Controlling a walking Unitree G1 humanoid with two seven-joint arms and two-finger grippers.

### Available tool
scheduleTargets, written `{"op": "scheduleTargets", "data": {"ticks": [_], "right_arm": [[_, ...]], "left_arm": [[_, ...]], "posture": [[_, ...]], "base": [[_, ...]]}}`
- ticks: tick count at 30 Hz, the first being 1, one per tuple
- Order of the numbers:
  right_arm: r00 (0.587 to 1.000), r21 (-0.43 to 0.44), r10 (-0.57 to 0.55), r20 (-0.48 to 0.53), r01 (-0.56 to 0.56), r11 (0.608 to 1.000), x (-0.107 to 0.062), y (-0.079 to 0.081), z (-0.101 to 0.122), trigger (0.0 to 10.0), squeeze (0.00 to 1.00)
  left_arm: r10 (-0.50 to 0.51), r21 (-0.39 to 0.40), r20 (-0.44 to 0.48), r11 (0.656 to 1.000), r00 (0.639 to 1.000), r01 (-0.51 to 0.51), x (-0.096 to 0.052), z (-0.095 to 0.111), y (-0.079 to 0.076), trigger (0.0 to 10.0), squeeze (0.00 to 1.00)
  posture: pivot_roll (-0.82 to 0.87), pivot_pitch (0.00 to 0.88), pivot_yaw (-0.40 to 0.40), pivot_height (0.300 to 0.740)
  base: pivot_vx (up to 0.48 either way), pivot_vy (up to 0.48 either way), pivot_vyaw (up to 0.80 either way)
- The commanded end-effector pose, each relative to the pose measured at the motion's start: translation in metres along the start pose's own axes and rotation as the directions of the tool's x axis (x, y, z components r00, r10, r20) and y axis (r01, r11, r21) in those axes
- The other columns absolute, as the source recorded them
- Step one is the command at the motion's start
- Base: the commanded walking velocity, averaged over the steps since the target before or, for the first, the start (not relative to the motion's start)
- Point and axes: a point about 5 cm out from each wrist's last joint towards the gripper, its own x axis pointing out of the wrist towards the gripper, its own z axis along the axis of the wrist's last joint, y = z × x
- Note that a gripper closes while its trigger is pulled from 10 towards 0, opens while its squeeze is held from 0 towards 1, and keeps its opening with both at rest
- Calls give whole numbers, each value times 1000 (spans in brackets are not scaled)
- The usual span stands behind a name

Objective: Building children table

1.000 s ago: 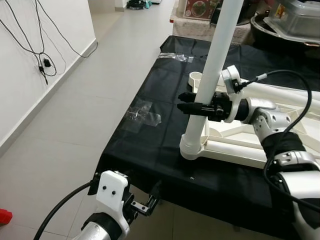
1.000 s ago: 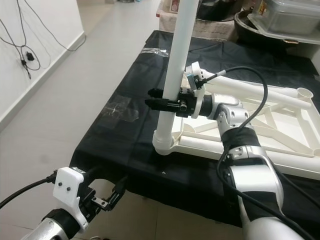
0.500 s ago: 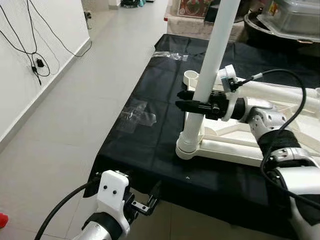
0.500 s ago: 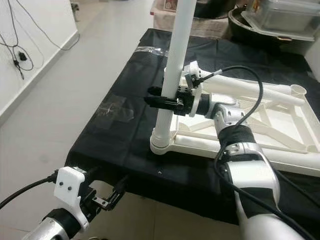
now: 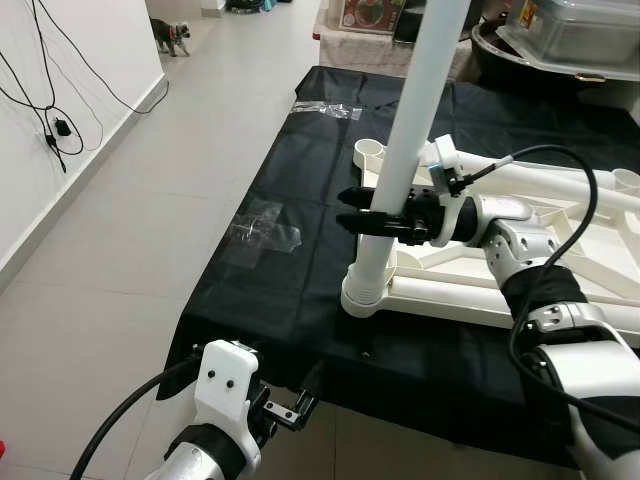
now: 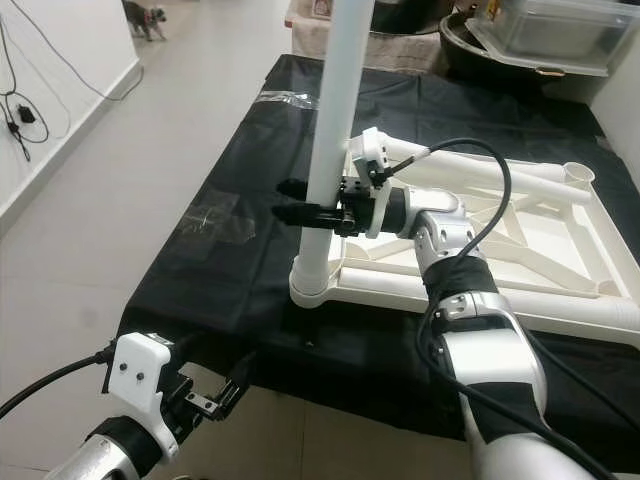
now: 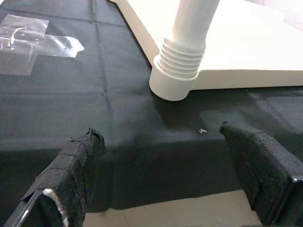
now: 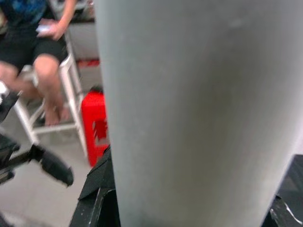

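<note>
Left eye view: the right gripper [image 5: 372,222] is clenched round the white table leg [image 5: 405,150], standing upright in the corner socket [image 5: 366,297] of the upturned table frame [image 5: 520,290]. Looks light, stiff, slick plastic; grip low, just above that socket. Left gripper [image 7: 165,175] is spread wide just past the near table edge.

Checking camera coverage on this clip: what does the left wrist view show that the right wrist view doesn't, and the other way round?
Left wrist view: the leg's threaded end seated in the white tabletop's corner socket, the black cloth, clear tape, and the open left gripper just past the table edge.
Right wrist view: a seated person, a red stool, and the right gripper's finger against the leg.
Both: the white table leg.
</note>
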Motion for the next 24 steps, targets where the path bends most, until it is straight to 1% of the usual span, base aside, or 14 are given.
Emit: {"op": "scheduleTargets", "data": {"ticks": [1, 5, 8, 9, 11, 12, 14, 15, 16, 17, 18, 20, 22, 24], "right_arm": [[992, 124, 58, -113, -44, 991, 9, 14, -43, 10000, 0], [991, 128, 58, -118, -43, 991, 13, 15, -45, 10000, 0], [992, 128, 38, -116, -23, 992, 17, 14, -46, 10000, 0], [993, 133, 16, -113, -1, 991, 19, 13, -47, 10000, 0], [993, 133, 16, -113, -1, 991, 19, 13, -47, 10000, 0], [993, 137, -24, -115, 40, 990, 21, 11, -47, 10000, 0], [981, 141, -147, -130, 165, 976, 23, 6, -51, 10000, 0], [981, 141, -147, -130, 165, 976, 23, 6, -51, 10000, 0], [970, 143, -205, -130, 223, 964, 23, 6, -54, 10000, 0], [970, 143, -205, -130, 223, 964, 23, 6, -54, 10000, 0], [962, 134, -246, -119, 261, 956, 22, 7, -56, 10000, 0], [952, 132, -288, -101, 300, 945, 21, 11, -57, 10000, 0], [950, 129, -299, -92, 309, 942, 21, 13, -57, 10000, 0], [950, 122, -304, -69, 311, 943, 22, 20, -56, 10000, 0]], "left_arm": [[1, 7, -18, 1000, 1000, -1, 0, -2, 0, 10000, 0], [0, 9, -18, 1000, 1000, 0, 0, -2, 0, 10000, 0], [-1, 11, -18, 1000, 1000, 2, 0, -2, 0, 10000, 0], [-1, 12, -19, 1000, 1000, 1, 0, -2, 0, 10000, 0], [-1, 12, -19, 1000, 1000, 1, 0, -2, 0, 10000, 0], [0, 12, -19, 1000, 1000, 1, 0, -3, 0, 10000, 0], [0, 11, -18, 1000, 1000, 1, 0, -3, 0, 10000, 0], [0, 11, -18, 1000, 1000, 1, 0, -3, 0, 10000, 0], [-1, 12, -19, 1000, 1000, 1, 0, -3, 0, 10000, 0], [-1, 12, -19, 1000, 1000, 1, 0, -3, 0, 10000, 0], [-2, 11, -18, 1000, 1000, 2, 1, -3, 0, 10000, 0], [-2, 10, -17, 1000, 1000, 2, 1, -3, 0, 10000, 0], [-2, 10, -17, 1000, 1000, 2, 1, -3, 0, 10000, 0], [-2, 10, -16, 1000, 1000, 2, 2, -3, 0, 10000, 0]], "posture": [[134, 220, -75, 740], [134, 220, -76, 740], [136, 220, -75, 740], [136, 220, -75, 740], [136, 220, -75, 740], [136, 220, -75, 740], [132, 220, -77, 740], [132, 220, -77, 740], [130, 218, -77, 740], [130, 218, -77, 740], [130, 218, -77, 740], [130, 218, -77, 740], [130, 218, -77, 740], [126, 218, -76, 740]], "base": [[0, 0, 0], [0, 0, 0], [0, 0, 0], [0, 0, 0], [0, 0, 0], [0, 0, 0], [0, 0, 0], [0, 0, 0], [0, 0, 0], [0, 0, 0], [0, 0, 0], [0, 0, 0], [0, 0, 0], [0, 0, 0]]}}
